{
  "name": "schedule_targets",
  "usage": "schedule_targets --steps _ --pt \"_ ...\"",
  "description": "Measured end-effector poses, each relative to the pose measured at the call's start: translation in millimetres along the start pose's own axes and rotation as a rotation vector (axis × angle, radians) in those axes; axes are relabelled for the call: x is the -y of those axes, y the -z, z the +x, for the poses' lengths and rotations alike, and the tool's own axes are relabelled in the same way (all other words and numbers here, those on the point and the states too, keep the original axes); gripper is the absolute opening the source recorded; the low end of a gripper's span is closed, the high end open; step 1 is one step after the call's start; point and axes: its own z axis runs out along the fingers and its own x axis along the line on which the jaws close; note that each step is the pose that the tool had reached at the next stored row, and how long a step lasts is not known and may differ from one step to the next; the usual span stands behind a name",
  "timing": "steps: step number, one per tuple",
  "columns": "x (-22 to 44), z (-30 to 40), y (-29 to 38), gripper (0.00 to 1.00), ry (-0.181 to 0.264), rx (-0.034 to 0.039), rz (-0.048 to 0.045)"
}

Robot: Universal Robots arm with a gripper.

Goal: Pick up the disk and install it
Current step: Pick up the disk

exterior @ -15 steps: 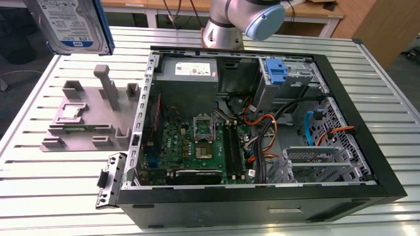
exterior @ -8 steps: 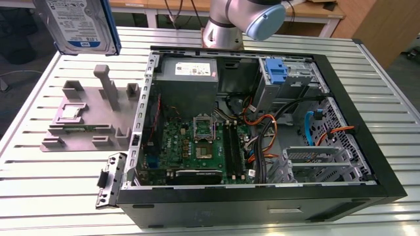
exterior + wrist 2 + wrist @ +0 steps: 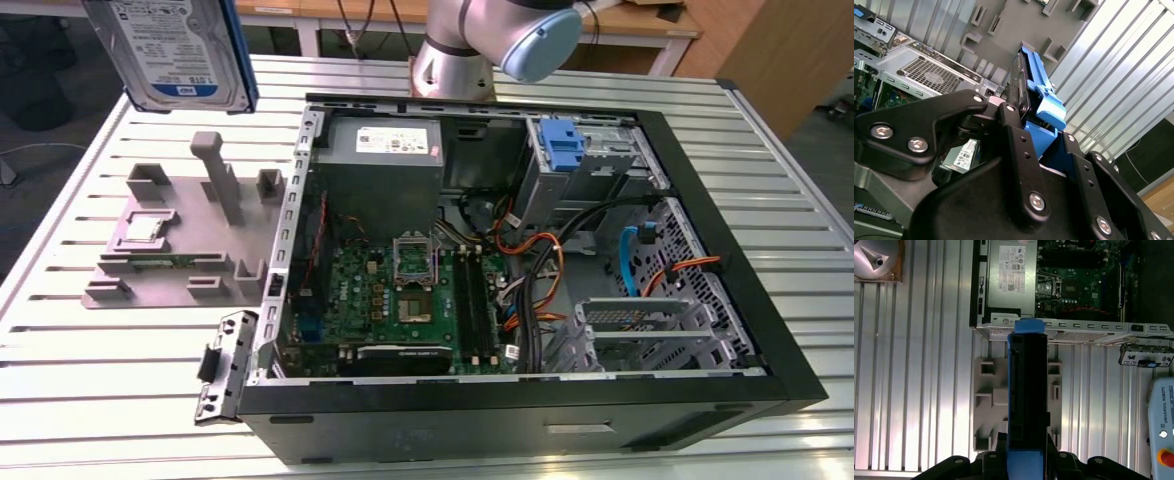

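Up at the exterior view's left, the disk [image 3: 180, 50] hangs in the air above the slatted table [image 3: 80, 380], label side to the camera, its upper part cut off by the picture's edge. Below it a grey fixture [image 3: 180, 235] sits on the table, just beside the open computer case [image 3: 534, 415]. Inside the case lie a power supply [image 3: 384, 145] and a green circuit board [image 3: 400, 290]. Further right a blue bracket [image 3: 561, 150] stands in a drive bay, with cables partly covering the case floor. Behind the case stands the arm [image 3: 494, 40], cut off at the top. In both wrist views the gripper [image 3: 1041, 132] [image 3: 1026, 457] has its black jaws clamped on the blue-framed end of the disk, one jaw on each flat side. There the disk shows edge-on, so its label is hidden, and the jaws cover the held end.
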Motion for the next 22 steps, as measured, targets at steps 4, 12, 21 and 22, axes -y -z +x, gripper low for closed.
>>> schedule_targets --steps 4,12,21,22 --pt "-3.4 -0.6 -0.1 0.37 0.000 0.0000 0.0000" --pt "-6.6 -4.9 -0.2 0.37 0.000 0.0000 0.0000" --pt "-9.1 -9.5 -0.2 0.37 0.000 0.0000 -0.0001" --pt "-10.3 -9.7 -0.2 0.37 0.000 0.0000 0.0000"
